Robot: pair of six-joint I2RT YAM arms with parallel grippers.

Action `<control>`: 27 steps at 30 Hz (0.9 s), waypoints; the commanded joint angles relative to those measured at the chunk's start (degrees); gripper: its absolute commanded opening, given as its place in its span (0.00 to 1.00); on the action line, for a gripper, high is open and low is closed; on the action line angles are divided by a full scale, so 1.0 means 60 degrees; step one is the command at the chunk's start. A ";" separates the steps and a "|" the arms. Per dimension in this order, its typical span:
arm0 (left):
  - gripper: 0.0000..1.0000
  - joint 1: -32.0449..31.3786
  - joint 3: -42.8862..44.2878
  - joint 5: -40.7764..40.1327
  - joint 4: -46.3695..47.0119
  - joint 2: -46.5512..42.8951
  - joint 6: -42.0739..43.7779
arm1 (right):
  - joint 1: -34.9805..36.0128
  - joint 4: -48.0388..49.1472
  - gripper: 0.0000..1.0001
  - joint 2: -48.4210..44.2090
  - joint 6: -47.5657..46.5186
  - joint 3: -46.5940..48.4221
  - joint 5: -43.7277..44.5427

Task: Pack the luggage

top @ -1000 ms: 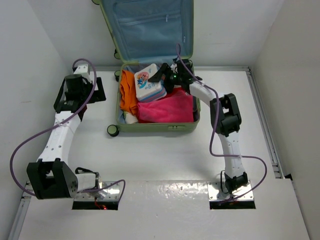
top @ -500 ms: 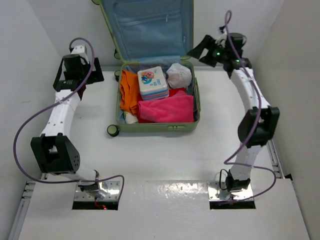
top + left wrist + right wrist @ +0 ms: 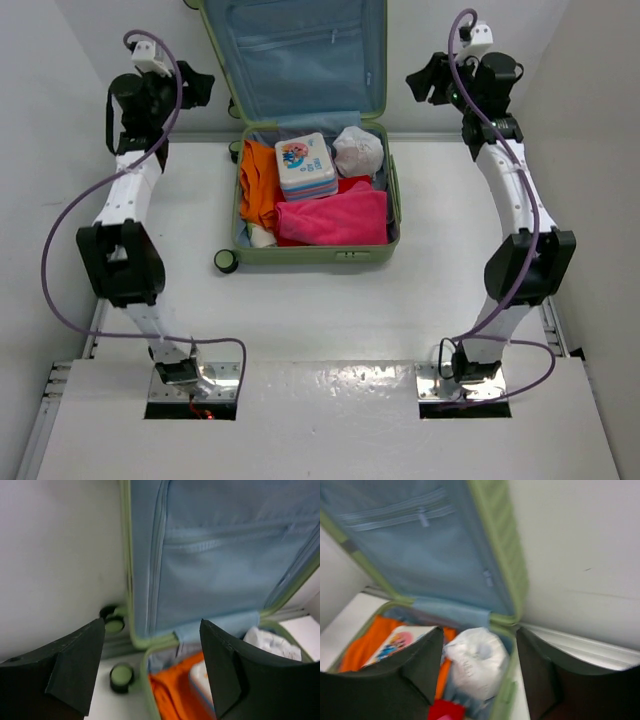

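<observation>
I see the luggage point(image 3: 312, 256) lying open at the far middle of the table point(image 3: 300, 320), its lid point(image 3: 295, 55) propped up against the back wall. The base holds orange clothing point(image 3: 258, 185), a pink cloth point(image 3: 335, 220), a printed box point(image 3: 305, 165) and a white bundle point(image 3: 357, 150). My left gripper point(image 3: 195, 85) and right gripper point(image 3: 425, 80) hang high on either side of the lid, fingers apart, holding nothing. I judge the filling done; closing the lid is left.

From high overhead we look down; our two wrist cameras, close in, face the open lid of the luggage point(image 3: 300, 60), shared by all.
</observation>
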 commanded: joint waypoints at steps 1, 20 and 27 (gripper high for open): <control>0.79 -0.0293 0.0841 0.0619 0.2392 0.1242 -0.1247 | -0.0267 0.2258 0.61 0.0466 0.0042 -0.0577 0.0340; 0.47 -0.1057 0.6834 -0.3353 0.2100 0.6870 -0.0370 | -0.0926 0.4024 0.61 0.1728 0.0864 -0.1208 -0.1139; 0.00 -0.1057 0.5125 -0.2300 0.3139 0.5777 -0.0370 | -0.0971 0.3820 0.60 0.1302 0.0848 -0.1971 -0.1184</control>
